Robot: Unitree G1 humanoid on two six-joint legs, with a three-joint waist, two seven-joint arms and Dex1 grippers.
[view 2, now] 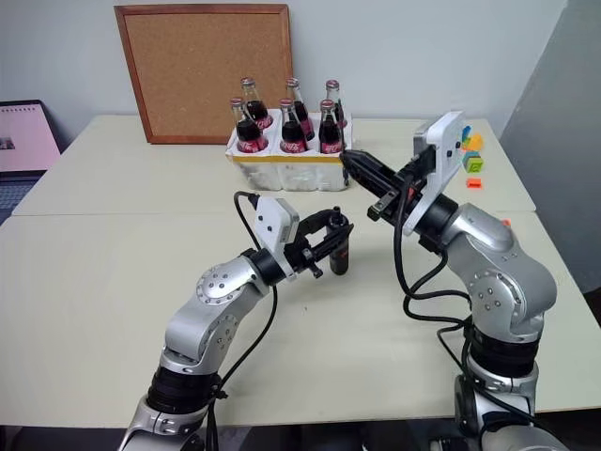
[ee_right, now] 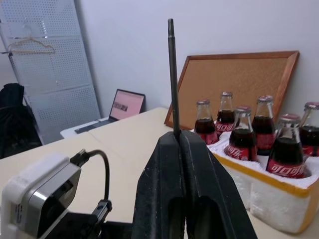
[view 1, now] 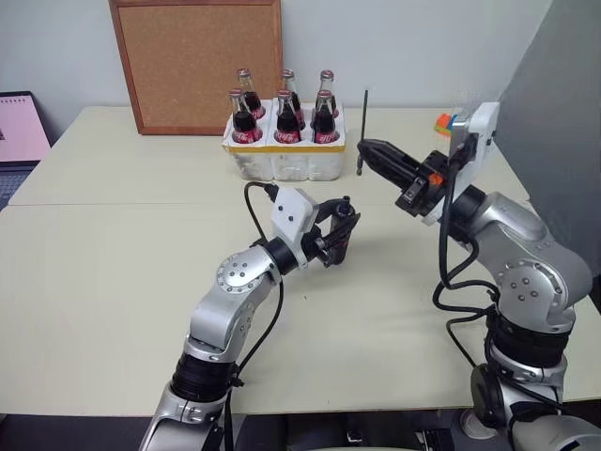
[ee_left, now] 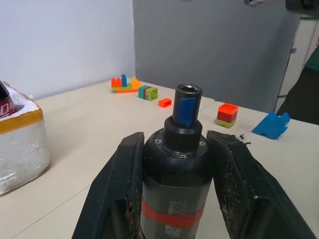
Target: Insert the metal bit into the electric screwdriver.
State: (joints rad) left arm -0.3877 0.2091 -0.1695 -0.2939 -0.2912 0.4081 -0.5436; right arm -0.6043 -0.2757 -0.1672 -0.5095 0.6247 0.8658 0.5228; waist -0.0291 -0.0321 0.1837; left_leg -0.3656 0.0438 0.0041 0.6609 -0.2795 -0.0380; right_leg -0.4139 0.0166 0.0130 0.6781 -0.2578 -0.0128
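Left eye view: right gripper [view 1: 366, 150] pinches metal bit [view 1: 363, 127] upright; left gripper [view 1: 340, 225] clamps electric screwdriver [view 1: 342, 237].

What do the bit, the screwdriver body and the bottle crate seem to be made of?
The metal bit: thin, dark grey, dull sheen, so likely steel. The electric screwdriver: matte black casing, plastic or coated metal, with a red band and a hex socket. The crate: white, grainy and chipped, probably foam, with a yellow tape strip.
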